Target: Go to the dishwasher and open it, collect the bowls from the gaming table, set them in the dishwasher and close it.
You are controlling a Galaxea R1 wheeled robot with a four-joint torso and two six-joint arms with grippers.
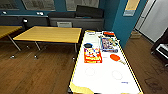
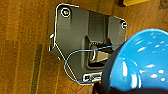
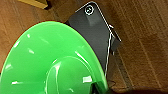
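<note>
Two bowls seen close at wrists: glossy bright blue plastic bowl by left arm, wide shallow light green plastic bowl by right, both above brown wood floor. Jaws' grip: cannot be told. Bowls best kept level, clear of white-topped, yellow-sided gaming worktop during driving.

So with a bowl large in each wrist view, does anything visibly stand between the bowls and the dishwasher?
Cannot be judged: the blue bowl and green bowl hang over wooden floor; the head view faces the gaming table.
</note>
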